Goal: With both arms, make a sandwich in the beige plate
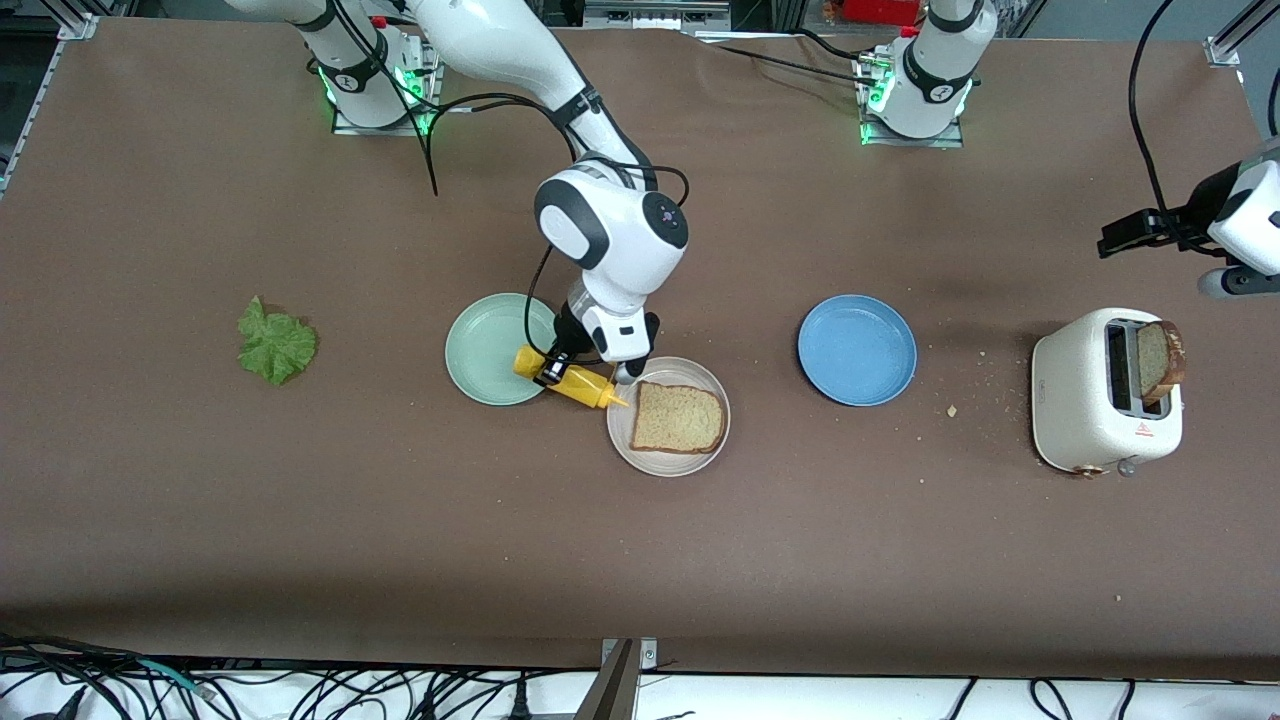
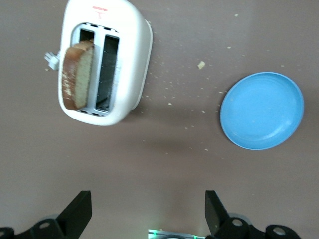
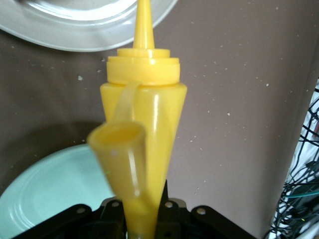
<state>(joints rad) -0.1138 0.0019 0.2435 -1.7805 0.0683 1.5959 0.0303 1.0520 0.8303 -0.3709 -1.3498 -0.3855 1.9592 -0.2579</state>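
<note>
right gripper [image 1: 562,372] pinching a yellow squeeze bottle [image 1: 570,380] around its body, bottle tipped on its side with the nozzle aimed at the beige plate [image 1: 668,459]; bottle is over the gap between the mint-green plate [image 1: 480,350] and the beige plate, cap hanging open on its strap in the right wrist view; one bread slice [image 1: 679,417] lies flat in the beige plate, nozzle tip at its corner; step in hand looks like saucing the first slice; no sauce visible on the bread yet; left gripper [image 2: 144,211] up in the air over the worktop [image 1: 640,560] near the toaster [image 1: 1105,400], fingers [image 2: 77,211] spread wide, nothing between them, arm moving; second bread slice [image 1: 1160,360] stands up out of a toaster slot; lettuce leaf [image 1: 275,345] lies on the worktop toward the right arm's end, well apart from the plates; blue plate [image 1: 857,350] sits between beige plate and toaster; next move likely calls for squeezing over the slice, then setting the bottle down; lettuce and the toaster slice not yet added
</note>
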